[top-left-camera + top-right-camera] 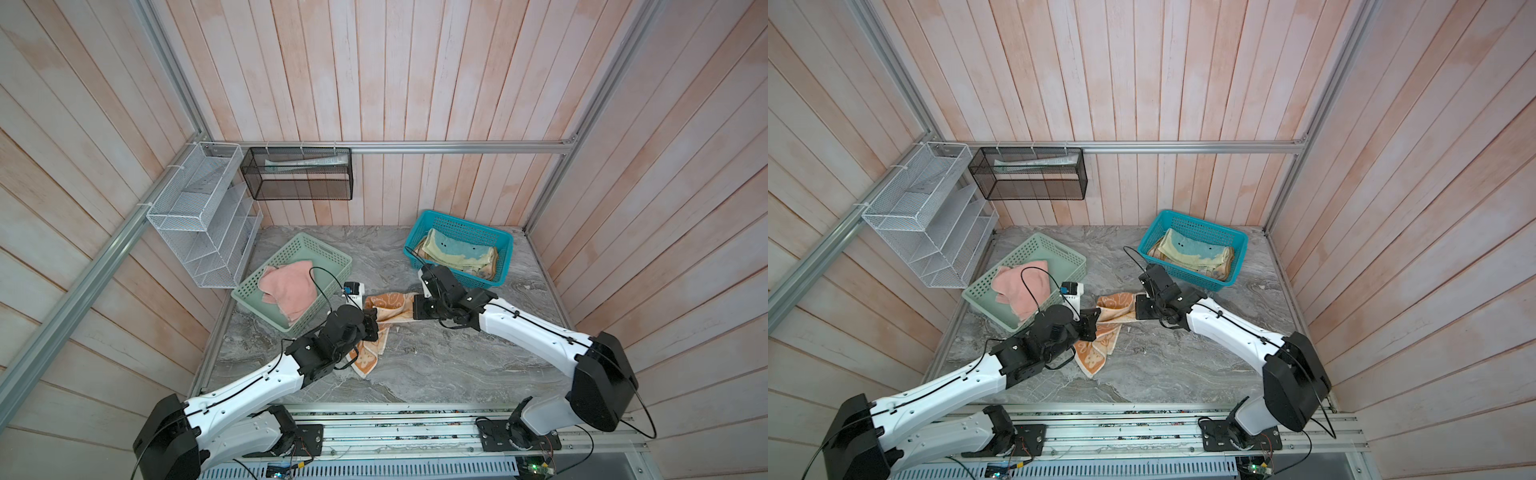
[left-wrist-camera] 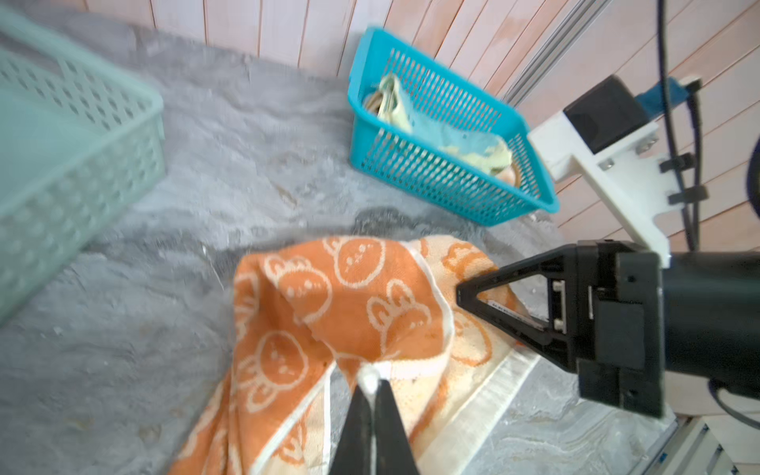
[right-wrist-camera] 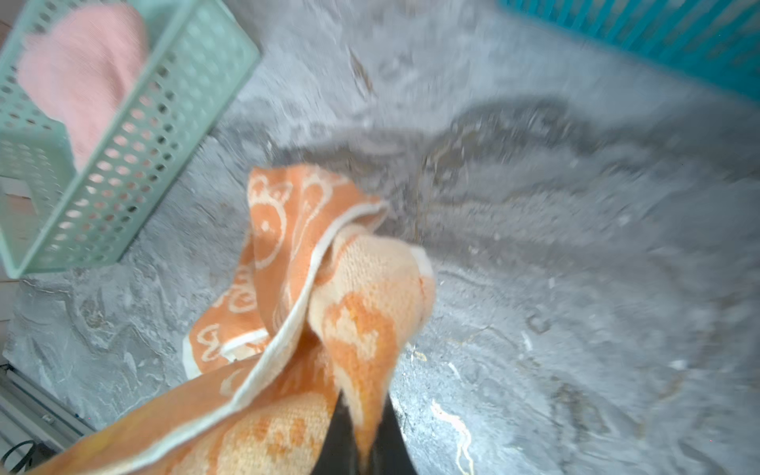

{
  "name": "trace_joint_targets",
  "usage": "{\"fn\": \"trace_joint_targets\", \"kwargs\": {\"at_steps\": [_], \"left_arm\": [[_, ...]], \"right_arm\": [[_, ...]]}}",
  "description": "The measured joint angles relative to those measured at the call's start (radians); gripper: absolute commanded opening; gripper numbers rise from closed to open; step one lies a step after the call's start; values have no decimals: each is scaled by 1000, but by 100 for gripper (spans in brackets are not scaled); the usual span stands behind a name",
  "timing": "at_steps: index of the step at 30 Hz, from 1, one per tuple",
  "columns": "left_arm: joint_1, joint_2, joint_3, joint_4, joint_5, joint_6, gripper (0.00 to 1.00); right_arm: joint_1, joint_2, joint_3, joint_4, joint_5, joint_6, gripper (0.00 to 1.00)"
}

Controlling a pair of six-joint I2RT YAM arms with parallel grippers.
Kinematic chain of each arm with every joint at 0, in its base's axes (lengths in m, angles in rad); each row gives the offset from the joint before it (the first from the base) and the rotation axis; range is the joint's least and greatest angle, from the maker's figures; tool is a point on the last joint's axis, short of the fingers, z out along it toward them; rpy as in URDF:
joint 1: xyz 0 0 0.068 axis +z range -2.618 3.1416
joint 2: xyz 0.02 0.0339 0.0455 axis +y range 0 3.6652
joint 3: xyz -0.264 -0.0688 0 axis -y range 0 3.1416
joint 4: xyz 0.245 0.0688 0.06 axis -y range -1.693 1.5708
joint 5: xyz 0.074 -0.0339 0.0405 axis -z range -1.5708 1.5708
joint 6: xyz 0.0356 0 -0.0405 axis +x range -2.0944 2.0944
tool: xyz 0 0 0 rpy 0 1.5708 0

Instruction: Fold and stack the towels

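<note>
My left hand [image 2: 372, 384] pinched shut on cream hem of orange bunny towel [image 1: 388, 305]; my right hand [image 3: 362, 415] clamped on another corner. Towel bunched between us, mid table [image 1: 436, 361], tail trailing toward 7 o'clock. At 10 o'clock, mint basket [image 1: 264, 311] with pink towel [image 1: 289, 286]; at 2 o'clock, teal basket [image 1: 461, 226] with folded yellow-green towel [image 1: 457, 249]

Blurred mint basket [image 3: 172, 123], edge-cropped orange towel [image 3: 288, 255], teal basket [image 3: 658, 37] just 1 smeared side (right wrist view)
</note>
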Motion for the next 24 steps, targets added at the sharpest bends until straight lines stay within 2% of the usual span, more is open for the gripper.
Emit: {"fn": "trace_joint_targets", "kwargs": {"at_steps": [5, 9, 13, 16, 20, 21, 24], "left_arm": [[0, -108, 178, -38, -42, 105, 0], [-22, -167, 301, -55, -44, 188, 0], [-122, -172, 428, -86, -67, 270, 0], [-185, -166, 488, -108, -76, 304, 0], [-192, -150, 487, -148, -109, 298, 0], [-191, -142, 479, -158, -119, 291, 0], [-146, -108, 433, -188, -95, 235, 0]], "right_arm": [[98, -93, 206, -132, 153, -83, 0], [218, -155, 352, -191, 280, -153, 0], [334, -214, 436, -217, 404, -216, 0], [367, -229, 476, -240, 447, -234, 0], [343, -232, 462, -249, 439, -250, 0], [310, -232, 440, -247, 406, -253, 0], [133, -221, 329, -203, 206, -253, 0]]}}
